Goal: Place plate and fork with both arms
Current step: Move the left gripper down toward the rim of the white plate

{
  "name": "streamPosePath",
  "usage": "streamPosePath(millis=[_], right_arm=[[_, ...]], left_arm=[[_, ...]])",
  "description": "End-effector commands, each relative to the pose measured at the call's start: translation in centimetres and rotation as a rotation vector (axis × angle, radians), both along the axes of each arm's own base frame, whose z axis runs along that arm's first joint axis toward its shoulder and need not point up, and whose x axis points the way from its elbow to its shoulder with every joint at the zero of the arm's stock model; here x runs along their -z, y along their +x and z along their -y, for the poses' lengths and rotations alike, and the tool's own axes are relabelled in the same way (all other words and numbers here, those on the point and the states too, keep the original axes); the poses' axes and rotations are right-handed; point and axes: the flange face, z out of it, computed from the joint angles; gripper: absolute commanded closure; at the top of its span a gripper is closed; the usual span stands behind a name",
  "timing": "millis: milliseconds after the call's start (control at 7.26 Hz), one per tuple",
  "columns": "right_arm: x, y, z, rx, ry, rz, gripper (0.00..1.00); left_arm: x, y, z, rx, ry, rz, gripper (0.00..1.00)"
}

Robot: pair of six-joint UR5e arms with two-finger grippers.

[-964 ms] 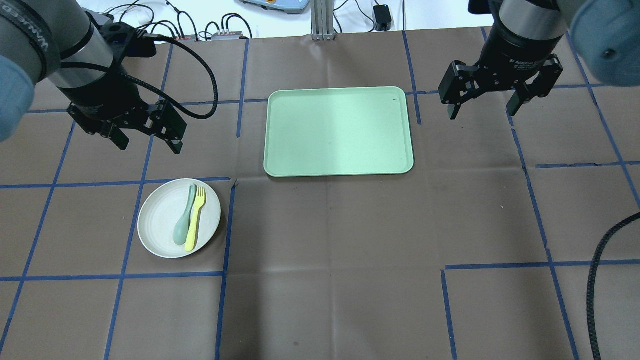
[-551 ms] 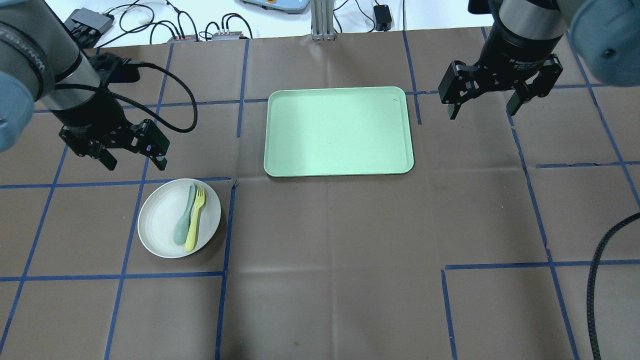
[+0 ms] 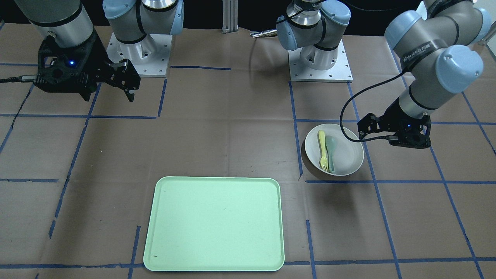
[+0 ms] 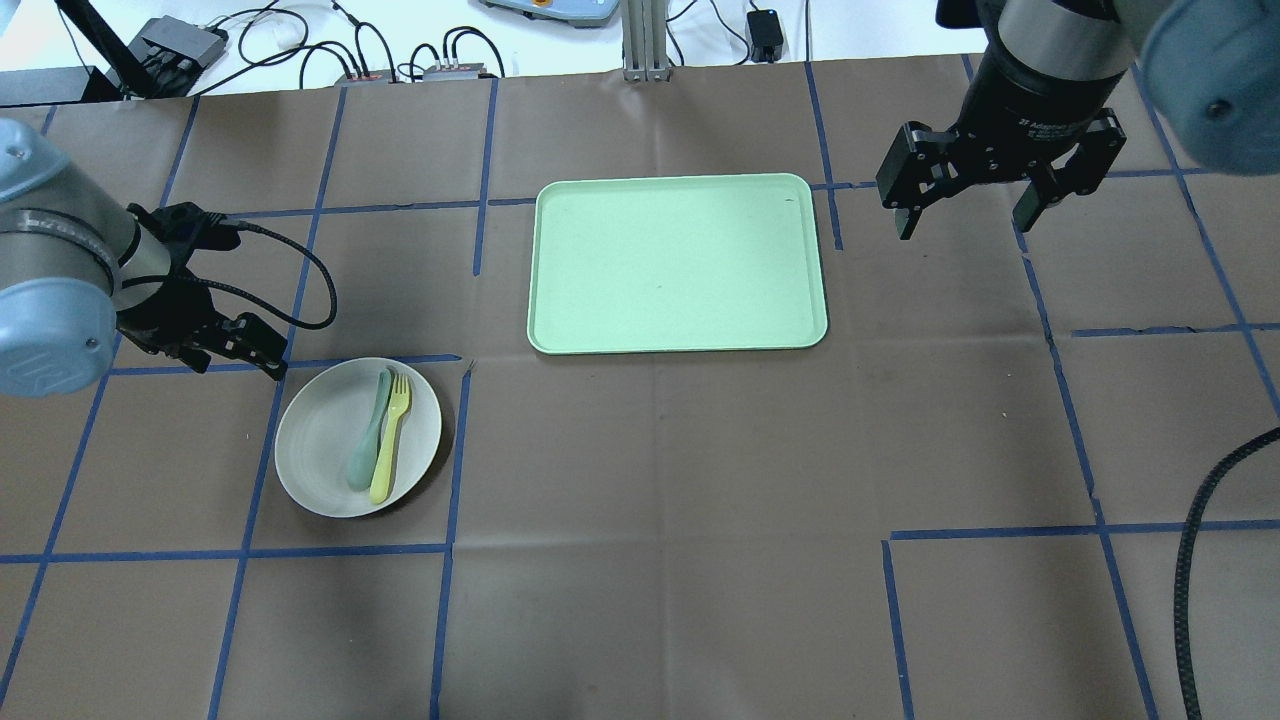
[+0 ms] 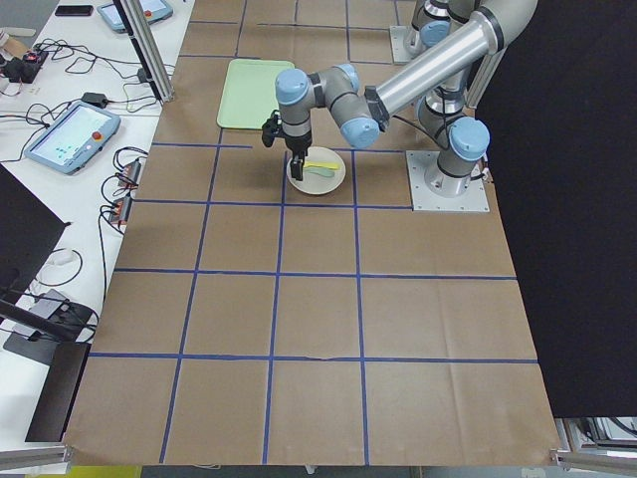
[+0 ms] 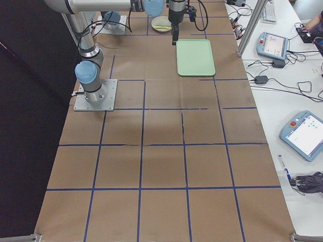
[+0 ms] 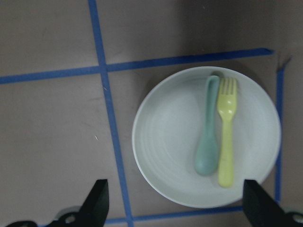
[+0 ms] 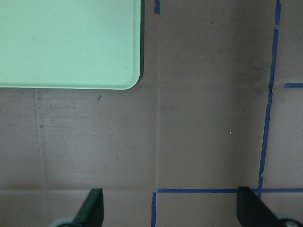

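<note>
- Left tool (image 4: 236,358): fingers apart, holding nothing. It hangs low over the surface (image 4: 700,500), well out from the tray (image 4: 677,262) on the robot's left. It is farther from the tray than the plate is.
- Left wrist view: both fingertips sit wide at the lower corners, and the plate fills the span between them. No contact with the plate is visible.
- Right tool (image 4: 965,222): fingers apart, empty. It is raised above the surface just off the tray's near right corner. Its wrist view shows one tray corner and bare brown paper under the fingertips.
- Plate (image 4: 320,450): round, off-white. It rests flat on the surface off the tray's near left corner, clear of the tray.
- Fork (image 4: 390,440): pale yellow, lying inside the plate on the half nearer the tray. Its tines point away from the robot.
- Spoon (image 4: 365,445): grey-green, lying in the plate alongside the fork on the side away from the tray. The two handles are close or touching; I cannot tell which.
- Tray: light green, rectangular, flat on the surface with nothing on it.
</note>
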Motion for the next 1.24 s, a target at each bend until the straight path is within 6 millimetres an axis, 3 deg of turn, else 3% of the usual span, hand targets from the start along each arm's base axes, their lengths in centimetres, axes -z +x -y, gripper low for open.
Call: streamPosePath(millis=[0,413,689,1102], right_arm=[[0.0,0.0,0.0,0.002,0.001,-0.001,0.00],[0.0,0.0,-0.1,0.000,0.003,-0.001,0.00],[0.1,-0.1,-0.1,0.002,0.005,-0.001,0.00],[0.1,-0.1,-0.1,0.002,0.005,-0.001,0.00]], left_arm=[[4.3,1.2,-0.6,0.014,0.057,-0.028,0.00],[7.5,1.5,-1.8,0.020,0.061,-0.043,0.09],[7.8,1.4,-1.9,0.003,0.065,-0.046,0.16],[8.3,1.0,-1.7,-0.057,0.058,-0.090,0.18]])
